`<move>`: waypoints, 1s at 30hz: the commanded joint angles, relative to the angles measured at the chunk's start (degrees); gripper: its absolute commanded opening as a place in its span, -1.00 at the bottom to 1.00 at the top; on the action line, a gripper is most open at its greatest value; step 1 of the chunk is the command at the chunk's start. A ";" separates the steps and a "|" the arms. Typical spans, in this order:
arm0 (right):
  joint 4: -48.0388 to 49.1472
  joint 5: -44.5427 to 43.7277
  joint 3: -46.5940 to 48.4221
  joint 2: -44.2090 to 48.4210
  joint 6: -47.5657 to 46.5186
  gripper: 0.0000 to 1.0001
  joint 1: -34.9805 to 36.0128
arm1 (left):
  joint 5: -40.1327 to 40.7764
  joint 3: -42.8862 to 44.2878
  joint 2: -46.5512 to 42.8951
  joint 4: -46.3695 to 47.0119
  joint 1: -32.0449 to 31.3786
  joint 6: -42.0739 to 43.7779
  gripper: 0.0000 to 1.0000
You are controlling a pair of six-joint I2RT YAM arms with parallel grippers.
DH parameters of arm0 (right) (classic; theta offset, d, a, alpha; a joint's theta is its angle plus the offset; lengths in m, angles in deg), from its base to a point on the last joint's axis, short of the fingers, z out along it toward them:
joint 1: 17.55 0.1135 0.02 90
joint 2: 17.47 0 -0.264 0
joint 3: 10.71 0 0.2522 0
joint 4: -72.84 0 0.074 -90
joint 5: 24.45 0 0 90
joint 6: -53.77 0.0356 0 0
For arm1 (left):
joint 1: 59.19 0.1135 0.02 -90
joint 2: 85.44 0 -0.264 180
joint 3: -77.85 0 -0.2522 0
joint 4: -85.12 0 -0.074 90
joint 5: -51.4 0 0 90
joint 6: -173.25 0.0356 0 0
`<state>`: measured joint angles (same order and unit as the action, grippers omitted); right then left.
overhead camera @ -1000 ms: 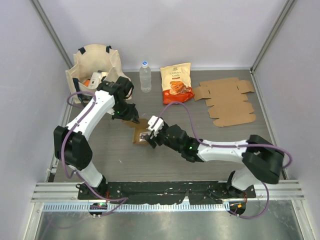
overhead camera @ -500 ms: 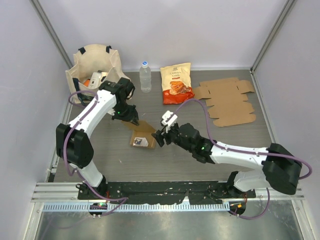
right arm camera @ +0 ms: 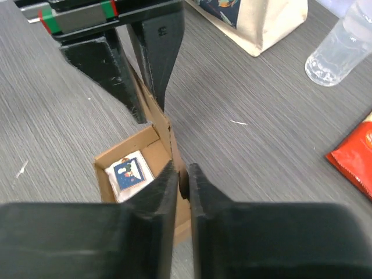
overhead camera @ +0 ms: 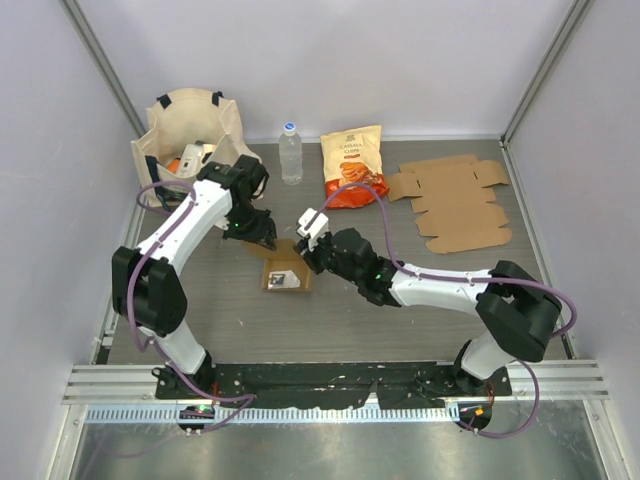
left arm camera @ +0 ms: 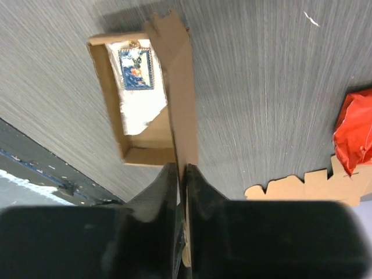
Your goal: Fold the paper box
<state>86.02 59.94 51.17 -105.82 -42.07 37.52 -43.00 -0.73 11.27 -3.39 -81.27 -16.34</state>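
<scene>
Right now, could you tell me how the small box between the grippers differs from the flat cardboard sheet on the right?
The small box has walls standing up; the flat sheet lies fully unfolded. The small box is pinched by the left gripper and the right gripper; the flat sheet is untouched. The small box holds a picture card; the flat sheet carries nothing. Both are brown cardboard.

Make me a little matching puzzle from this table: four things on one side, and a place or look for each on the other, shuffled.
Things:
1 tote bag
2 water bottle
3 snack bag
4 paper box

Place or look:
A clear plastic
B red-orange lower half
C far-left corner
D mid-table, top open

Pairs: 1-C, 2-A, 3-B, 4-D
</scene>
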 commanded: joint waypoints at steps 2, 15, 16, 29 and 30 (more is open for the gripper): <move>6.27 9.37 0.32 -1.38 3.54 -0.89 -3.81 | 0.79 -1.88 -0.99 -0.24 0.03 3.08 -0.18; -1.36 26.16 -4.79 3.89 3.56 -0.99 -14.80 | 21.53 -15.82 -19.40 17.71 0.20 33.44 0.93; -1.71 27.13 -5.14 4.24 3.56 -0.99 -15.68 | 22.15 -21.94 -22.23 21.88 0.20 37.15 0.99; -9.88 39.52 -5.15 7.15 1.71 -0.98 -25.97 | -11.14 -43.63 -30.56 68.50 0.47 73.12 0.56; -10.06 40.58 -4.88 7.15 1.80 -0.98 -26.32 | -12.37 -42.41 -28.70 67.28 0.47 74.01 0.47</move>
<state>76.91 94.63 45.14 -99.79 -39.80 13.26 -40.36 -45.80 -24.30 50.38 -81.01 46.74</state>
